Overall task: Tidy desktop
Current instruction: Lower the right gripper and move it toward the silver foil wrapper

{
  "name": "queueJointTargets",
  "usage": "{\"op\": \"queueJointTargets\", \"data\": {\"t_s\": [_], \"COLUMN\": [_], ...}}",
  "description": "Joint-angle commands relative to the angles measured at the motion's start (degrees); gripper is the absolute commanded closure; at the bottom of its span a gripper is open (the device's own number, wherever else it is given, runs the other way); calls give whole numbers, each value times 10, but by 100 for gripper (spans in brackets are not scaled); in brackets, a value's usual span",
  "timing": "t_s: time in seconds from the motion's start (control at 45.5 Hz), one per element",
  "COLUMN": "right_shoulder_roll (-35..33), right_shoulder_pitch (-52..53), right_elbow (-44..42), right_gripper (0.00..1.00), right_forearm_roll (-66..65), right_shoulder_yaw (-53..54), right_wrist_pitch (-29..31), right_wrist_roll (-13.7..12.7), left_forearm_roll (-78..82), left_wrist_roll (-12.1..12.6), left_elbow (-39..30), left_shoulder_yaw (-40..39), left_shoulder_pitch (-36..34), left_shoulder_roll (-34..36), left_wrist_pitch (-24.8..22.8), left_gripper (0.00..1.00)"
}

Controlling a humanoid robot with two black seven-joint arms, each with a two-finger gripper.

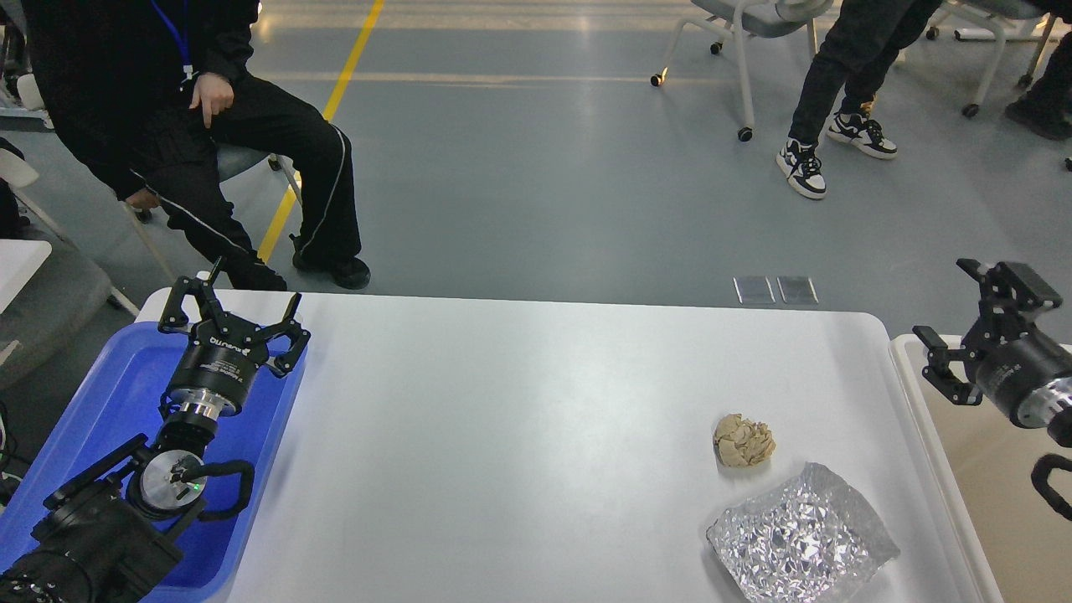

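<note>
The white desktop (519,435) fills the middle of the head view. A crumpled beige paper ball (742,440) lies on its right part. A crinkled silver foil bag (800,536) lies just in front of the ball, near the front right corner. My left gripper (234,306) is open and empty, held over the far end of the blue tray (92,394) at the desktop's left edge. My right gripper (976,318) is open and empty, off the desktop's right edge, above the beige tub (997,494).
A seated person in black (193,126) is beyond the far left corner. Another person's legs (837,92) and wheeled chairs (737,50) stand on the grey floor farther back. A grey chair (42,310) is at the left.
</note>
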Motion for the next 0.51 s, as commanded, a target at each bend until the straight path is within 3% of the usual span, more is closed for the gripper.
{"op": "queueJointTargets", "data": {"t_s": [0.0,0.242,0.396,0.484], "right_shoulder_roll": [-125,-212,-241,-256], "right_shoulder_pitch": [-10,-28,-31,-33], "right_elbow": [94,142,170,181], "right_gripper": [0,0,0,0], "right_forearm_roll": [-3,-32,-208,-331], "right_shoulder_yaw": [-74,-137,-145,-147], "right_wrist_pitch": [12,48,48,47], "right_wrist_roll": [-12,-15,-12,14], "left_forearm_roll": [0,0,0,0], "left_wrist_roll": [0,0,0,0], "left_elbow": [0,0,0,0], "left_shoulder_yaw": [1,1,1,1], "left_shoulder_pitch": [-1,0,-1,-1], "left_shoulder_roll": [0,0,0,0], "left_wrist_pitch": [-1,-1,-1,-1], "left_gripper": [0,0,0,0]}}
